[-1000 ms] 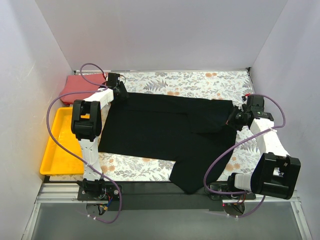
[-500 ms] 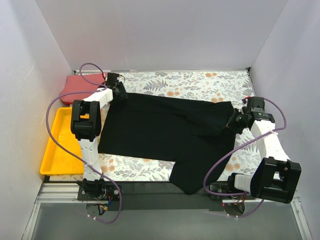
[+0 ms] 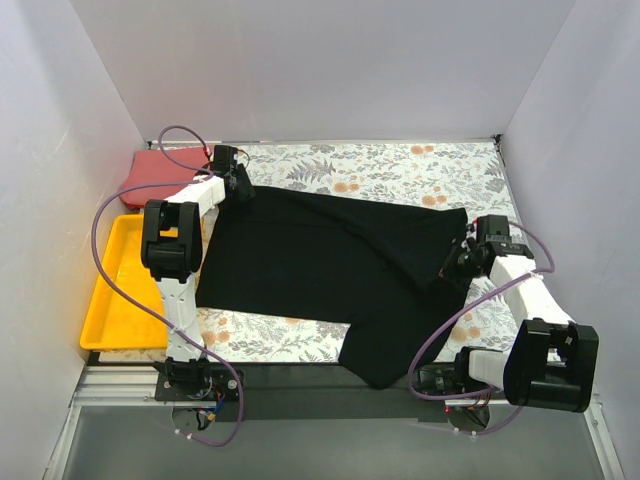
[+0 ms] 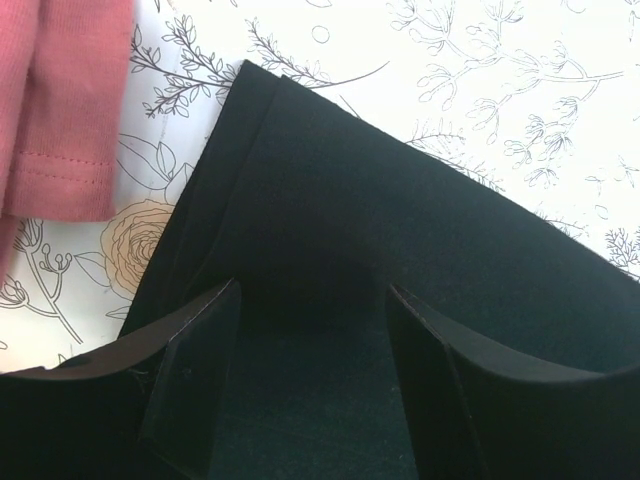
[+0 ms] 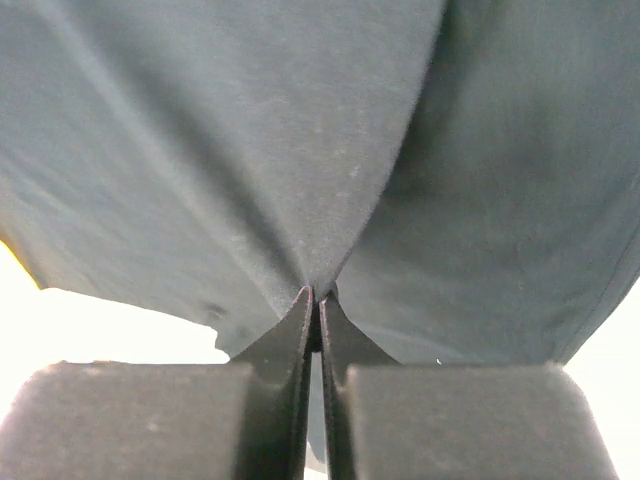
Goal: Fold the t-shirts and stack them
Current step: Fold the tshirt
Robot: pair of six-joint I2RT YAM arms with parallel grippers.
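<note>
The large black t-shirt [image 3: 320, 260] lies spread on the floral cloth [image 3: 380, 165], one part hanging over the near table edge. My left gripper [image 3: 240, 183] is open, its fingers [image 4: 190, 370] resting on the shirt's far left corner [image 4: 330, 230]. My right gripper [image 3: 462, 257] is shut on the end of the black shirt's far sleeve, pinching a fold and lifting it over the shirt. The coral-red t-shirt [image 3: 160, 165] lies folded at the far left; its hem shows in the left wrist view [image 4: 60, 100].
A yellow plastic tray [image 3: 112, 290] sits at the left, beside the left arm. White walls close in the back and both sides. The floral cloth covers the table.
My right gripper has moved left and toward me, pulling the black shirt's far sleeve inward over the shirt. The left gripper has stayed at the far left corner.
</note>
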